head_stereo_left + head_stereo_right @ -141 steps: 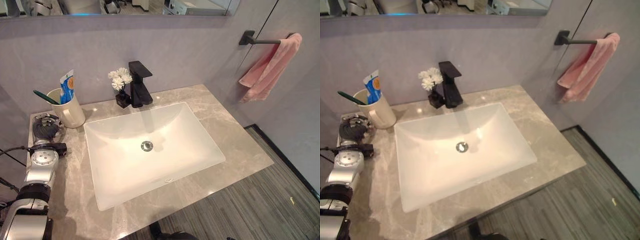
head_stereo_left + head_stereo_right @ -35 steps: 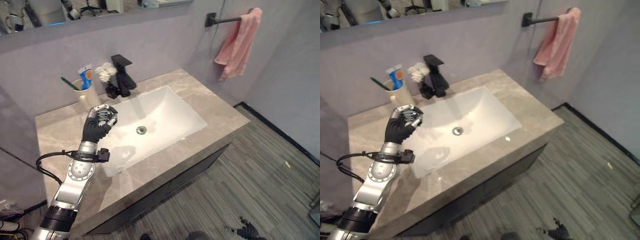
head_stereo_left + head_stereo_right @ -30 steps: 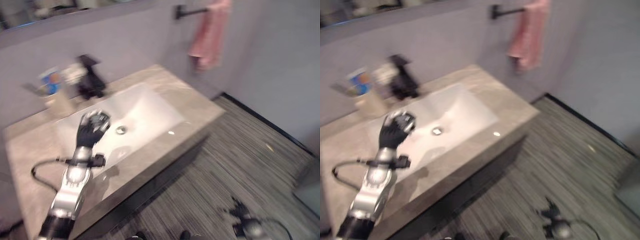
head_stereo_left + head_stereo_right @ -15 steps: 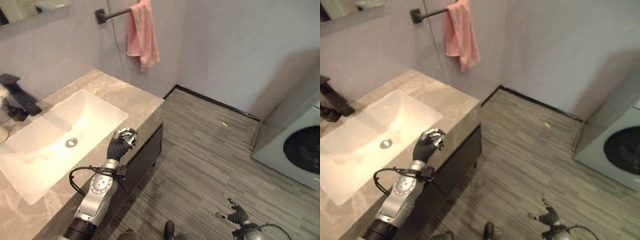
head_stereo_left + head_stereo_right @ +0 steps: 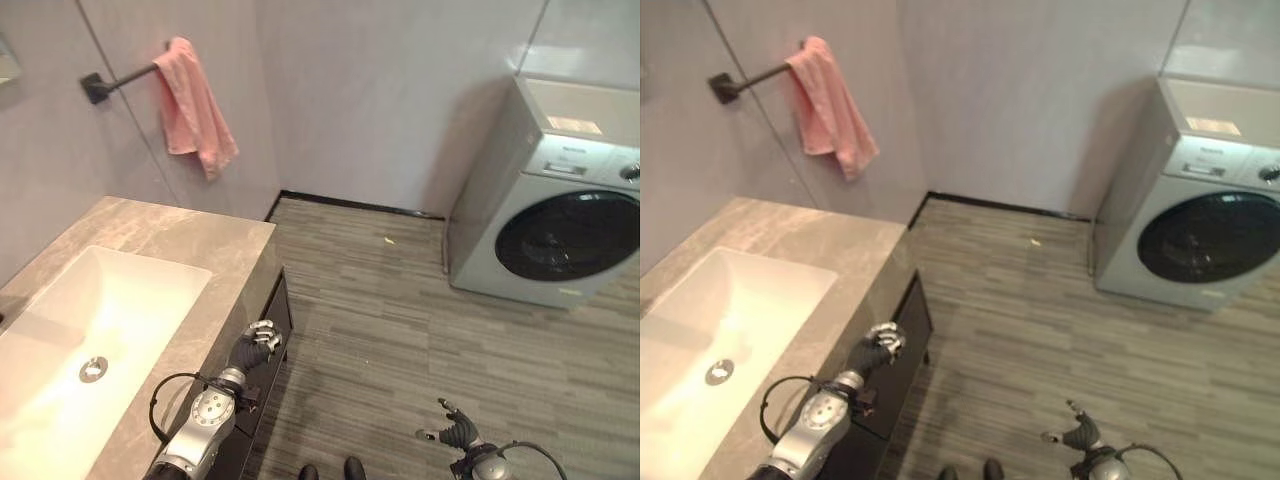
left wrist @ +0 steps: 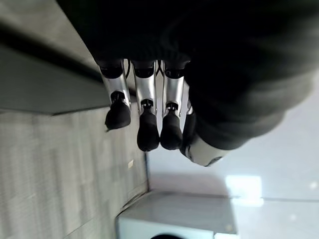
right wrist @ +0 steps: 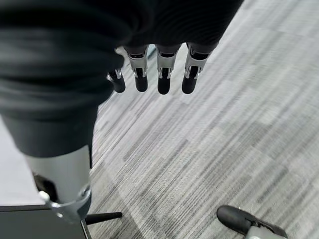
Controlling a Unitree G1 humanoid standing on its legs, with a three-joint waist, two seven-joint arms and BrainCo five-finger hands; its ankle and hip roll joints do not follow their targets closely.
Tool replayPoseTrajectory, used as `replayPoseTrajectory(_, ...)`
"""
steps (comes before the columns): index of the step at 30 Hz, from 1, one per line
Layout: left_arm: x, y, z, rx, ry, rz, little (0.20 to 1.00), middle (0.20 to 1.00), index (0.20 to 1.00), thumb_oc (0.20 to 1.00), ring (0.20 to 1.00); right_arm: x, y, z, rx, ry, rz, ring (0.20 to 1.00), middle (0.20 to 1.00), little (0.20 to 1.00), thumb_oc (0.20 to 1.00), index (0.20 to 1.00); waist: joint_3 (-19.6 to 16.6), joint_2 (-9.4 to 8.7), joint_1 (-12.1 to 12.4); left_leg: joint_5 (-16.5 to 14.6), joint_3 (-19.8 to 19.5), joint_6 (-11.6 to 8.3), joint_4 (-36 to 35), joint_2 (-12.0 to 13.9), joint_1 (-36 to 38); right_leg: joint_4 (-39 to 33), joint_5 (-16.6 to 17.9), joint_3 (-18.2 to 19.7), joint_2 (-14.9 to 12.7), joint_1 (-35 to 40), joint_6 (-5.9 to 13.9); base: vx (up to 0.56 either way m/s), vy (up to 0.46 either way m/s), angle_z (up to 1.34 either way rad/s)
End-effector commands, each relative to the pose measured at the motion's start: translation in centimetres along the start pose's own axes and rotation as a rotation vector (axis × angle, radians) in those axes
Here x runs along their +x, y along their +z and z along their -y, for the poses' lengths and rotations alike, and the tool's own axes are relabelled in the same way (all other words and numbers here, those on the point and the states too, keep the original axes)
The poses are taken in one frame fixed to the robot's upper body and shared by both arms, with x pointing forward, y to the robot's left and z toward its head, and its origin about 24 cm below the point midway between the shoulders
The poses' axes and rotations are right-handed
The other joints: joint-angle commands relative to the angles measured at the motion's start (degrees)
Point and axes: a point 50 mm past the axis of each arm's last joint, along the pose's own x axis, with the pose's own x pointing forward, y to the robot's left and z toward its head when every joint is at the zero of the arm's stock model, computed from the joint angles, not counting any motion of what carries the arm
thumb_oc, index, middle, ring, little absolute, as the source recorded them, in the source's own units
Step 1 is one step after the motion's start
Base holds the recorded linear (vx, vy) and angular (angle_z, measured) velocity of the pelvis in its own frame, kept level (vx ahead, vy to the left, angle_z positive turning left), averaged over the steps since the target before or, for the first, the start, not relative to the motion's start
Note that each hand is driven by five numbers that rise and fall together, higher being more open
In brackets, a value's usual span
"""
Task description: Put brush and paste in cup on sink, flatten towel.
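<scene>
A pink towel [image 5: 195, 110] hangs bunched and uneven over a black wall bar [image 5: 115, 82], above the far end of the counter. My left hand [image 5: 255, 345] is raised beside the counter's front corner with its fingers [image 6: 148, 132] curled, and it holds nothing. It is well below and in front of the towel. Low over the floor, my right hand [image 5: 458, 432] has its fingers [image 7: 164, 74] spread and empty.
The grey marble counter [image 5: 200, 260] holds a white sink [image 5: 150, 290] with a metal drain [image 5: 93, 369]. A dark cabinet front lies under the counter. A washing machine [image 5: 560, 200] stands against the far wall, with striped grey floor [image 5: 380, 300] between.
The camera has swung right: the faucet has left the picture and the washing machine has come in. My left hand stays curled, now by the counter's corner.
</scene>
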Motion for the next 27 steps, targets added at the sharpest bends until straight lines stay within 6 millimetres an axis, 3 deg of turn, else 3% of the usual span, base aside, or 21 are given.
replayPoseTrajectory(1,0.2,-0.1,-0.9,0.069,0.015,-0.001,0.200,0.200,0.200,0.200,0.200,0.7,1.8,1.8,0.020,-0.054,0.069,1.000,1.000,1.000,1.000,1.000,-0.7,-1.03,1.1,-4.4,0.5,0.13,4.2,-0.5,0.4,3.2,-4.4,0.7,0.4,3.0,4.40,0.04,0.084,-0.40)
replayPoseTrajectory(2,0.1,-0.7,-1.0,0.067,0.028,-0.028,0.200,0.200,0.200,0.200,0.200,0.6,1.9,1.7,0.025,-0.053,0.072,1.000,1.000,1.000,1.000,1.000,-0.7,-1.05,1.2,-4.5,1.0,0.28,3.9,-0.3,0.4,3.9,-4.3,0.8,0.4,2.5,4.65,0.03,0.055,-0.51)
replayPoseTrajectory(3,0.0,-1.8,-1.2,0.073,0.048,-0.080,0.464,0.464,0.464,0.464,0.464,0.8,1.6,1.7,0.026,-0.053,0.053,1.000,1.000,1.000,1.000,1.000,-0.7,-1.19,1.6,-4.3,1.9,0.36,3.3,0.2,0.7,5.3,-4.1,-0.2,0.6,1.5,5.17,0.02,0.001,-0.48)
replayPoseTrajectory(4,-0.1,-2.3,-1.3,0.070,0.065,-0.106,0.956,0.956,0.956,0.956,0.956,0.9,1.6,1.6,0.015,-0.050,0.046,1.000,1.000,1.000,1.000,1.000,-0.7,-1.39,2.1,-4.4,2.8,0.26,2.9,0.5,0.9,5.5,-3.5,-2.1,0.5,0.9,5.54,-0.01,-0.028,-0.38)
replayPoseTrajectory(5,-0.2,-3.2,-1.5,0.093,0.073,-0.147,1.000,1.000,1.000,1.000,1.000,1.0,1.8,1.4,0.000,-0.043,0.045,1.000,1.000,1.000,1.000,1.000,-0.5,-1.74,2.8,-4.4,3.9,-0.04,2.3,0.9,1.3,4.8,-2.5,-6.2,-0.4,0.2,5.87,-0.02,-0.041,-0.45)
replayPoseTrajectory(10,-0.4,-4.4,-1.6,0.080,0.102,-0.208,1.000,1.000,1.000,1.000,1.000,0.7,0.9,1.2,0.054,-0.039,0.015,1.000,1.000,1.000,1.000,1.000,-0.9,-2.04,2.1,-4.0,2.7,-0.48,3.5,0.5,1.2,2.5,-2.9,-7.5,-0.6,1.5,4.79,0.01,-0.028,-0.41)
replayPoseTrajectory(14,-1.1,-7.4,-2.1,0.066,0.173,-0.369,1.000,1.000,1.000,1.000,1.000,0.7,-0.3,0.8,0.162,-0.038,-0.055,1.000,1.000,1.000,1.000,1.000,-0.7,-2.31,1.6,-4.5,1.9,-1.18,4.7,1.0,1.4,2.1,-3.9,-7.4,-0.1,2.9,3.16,0.00,-0.091,0.31)
replayPoseTrajectory(23,-2.3,-9.4,-2.7,0.050,0.227,-0.470,1.000,1.000,1.000,1.000,1.000,0.7,-0.6,0.7,0.235,-0.042,-0.076,1.000,1.000,1.000,1.000,1.000,0.1,-2.80,-0.5,-4.7,2.4,-2.23,5.9,1.9,1.1,2.9,-4.5,-5.6,1.3,2.9,1.75,0.01,-0.082,-0.01)
replayPoseTrajectory(26,-2.3,-9.5,-3.0,0.064,0.236,-0.483,1.000,1.000,1.000,1.000,1.000,0.9,-0.4,1.0,0.216,-0.037,-0.076,1.000,1.000,1.000,1.000,1.000,1.3,-3.42,-1.7,-5.0,2.7,-3.15,10.3,2.2,-0.5,3.7,-4.6,-3.8,2.2,2.5,0.85,0.00,-0.170,-0.05)
replayPoseTrajectory(27,-2.2,-9.3,-3.2,0.071,0.239,-0.478,1.000,1.000,1.000,1.000,1.000,0.9,-0.6,1.1,0.213,-0.036,-0.079,1.000,1.000,1.000,1.000,1.000,2.2,-4.01,-1.7,-4.2,2.7,-3.89,15.2,2.2,-3.1,3.7,-4.4,-3.4,2.4,2.8,0.47,-0.01,-0.201,-0.05)
